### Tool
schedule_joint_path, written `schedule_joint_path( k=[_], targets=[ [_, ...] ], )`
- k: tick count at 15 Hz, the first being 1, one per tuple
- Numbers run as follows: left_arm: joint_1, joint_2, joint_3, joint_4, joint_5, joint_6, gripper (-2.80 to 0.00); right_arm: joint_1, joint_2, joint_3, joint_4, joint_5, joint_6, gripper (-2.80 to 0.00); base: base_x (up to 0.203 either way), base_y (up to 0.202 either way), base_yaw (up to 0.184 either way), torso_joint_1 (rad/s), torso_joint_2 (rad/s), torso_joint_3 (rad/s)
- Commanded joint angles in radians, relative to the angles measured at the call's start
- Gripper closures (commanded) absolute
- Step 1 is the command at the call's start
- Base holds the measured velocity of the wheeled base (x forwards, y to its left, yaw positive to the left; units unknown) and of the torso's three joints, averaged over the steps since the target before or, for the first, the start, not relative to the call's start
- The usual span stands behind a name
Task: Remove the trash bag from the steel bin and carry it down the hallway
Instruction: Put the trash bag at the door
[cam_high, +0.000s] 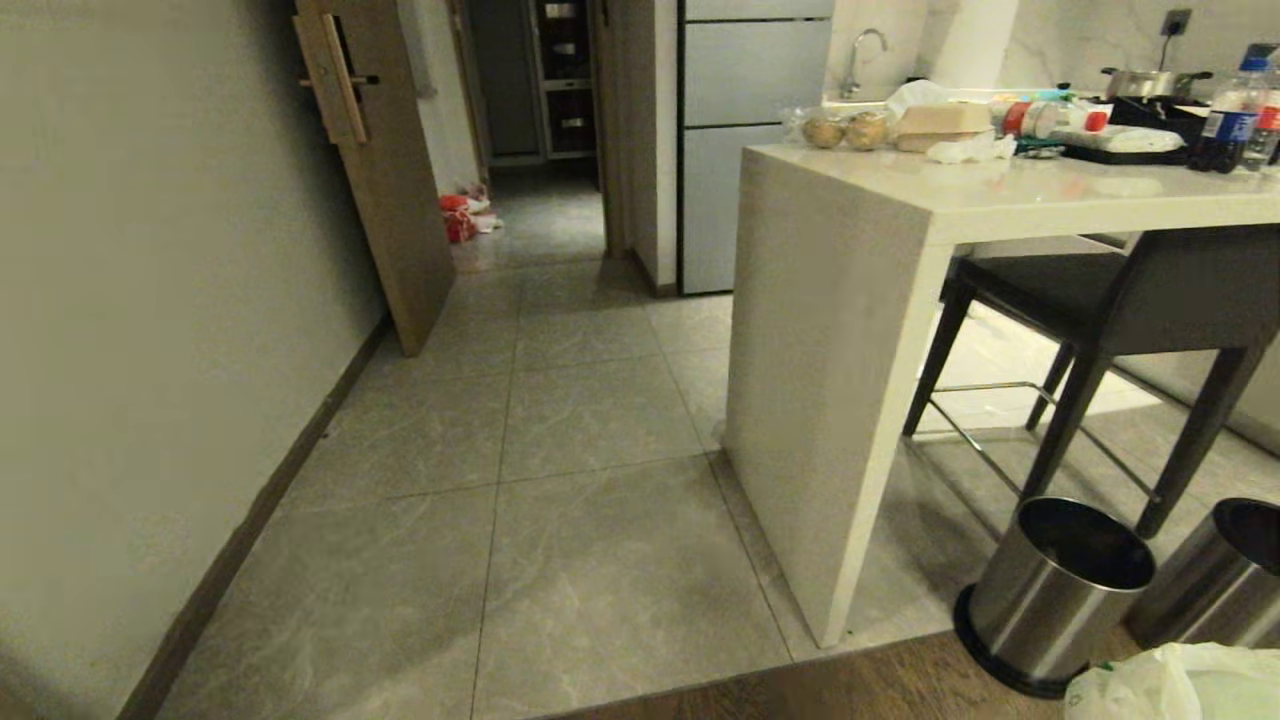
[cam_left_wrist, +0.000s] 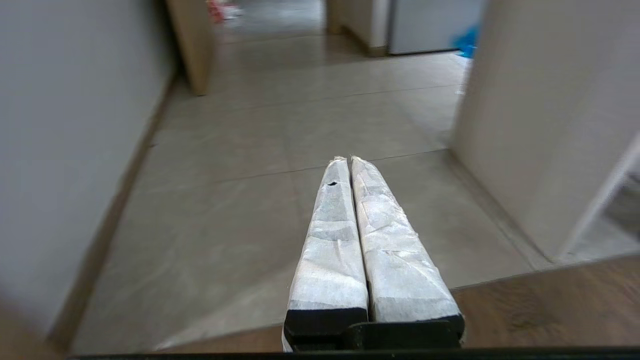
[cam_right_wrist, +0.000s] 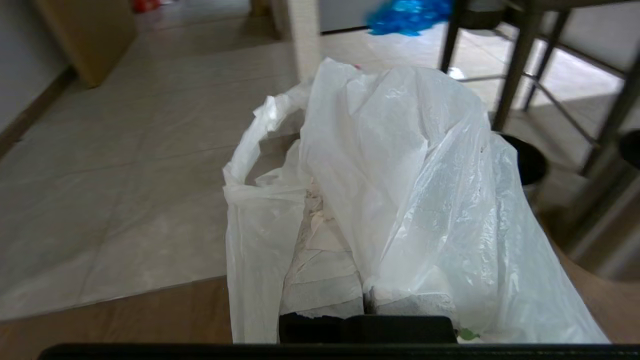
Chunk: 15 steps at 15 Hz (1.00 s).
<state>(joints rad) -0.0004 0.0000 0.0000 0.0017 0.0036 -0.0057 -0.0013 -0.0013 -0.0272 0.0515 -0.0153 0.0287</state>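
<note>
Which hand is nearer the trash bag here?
Right. The right hand is shut on the trash bag, whose plastic drapes over its fingers. The left hand is shut and empty, pointing over bare floor tiles with no bag near it.

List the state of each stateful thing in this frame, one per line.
trash bag: out of the bin, draped over the right gripper, which is shut on it.
steel bin: upright, no liner, beside the counter.
left gripper: shut, empty.
wooden door: open.
</note>
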Motion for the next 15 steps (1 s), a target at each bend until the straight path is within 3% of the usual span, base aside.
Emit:
schedule_joint_path(
  k=[1,9,15],
  targets=[
    [0.0,0.002,0.0,0.0,0.001,0.0,0.0,0.001,0.001,0.0,0.001,0.0,0.0,0.0,0.004,0.0,-0.09,0.002,0.0,0.002],
    [0.0,0.002,0.002,0.0,0.0,0.0,0.0,0.001,0.002,-0.002,0.008,-0.002,0.0,0.0,0.002,0.002,-0.01,0.0,0.0,0.001],
    [0.0,0.002,0.002,0.0,0.0,0.0,0.0,0.0,0.001,0.0,0.001,0.0,0.001,0.0,-0.002,-0.009,0.154,0.001,0.0,0.003]
  ],
)
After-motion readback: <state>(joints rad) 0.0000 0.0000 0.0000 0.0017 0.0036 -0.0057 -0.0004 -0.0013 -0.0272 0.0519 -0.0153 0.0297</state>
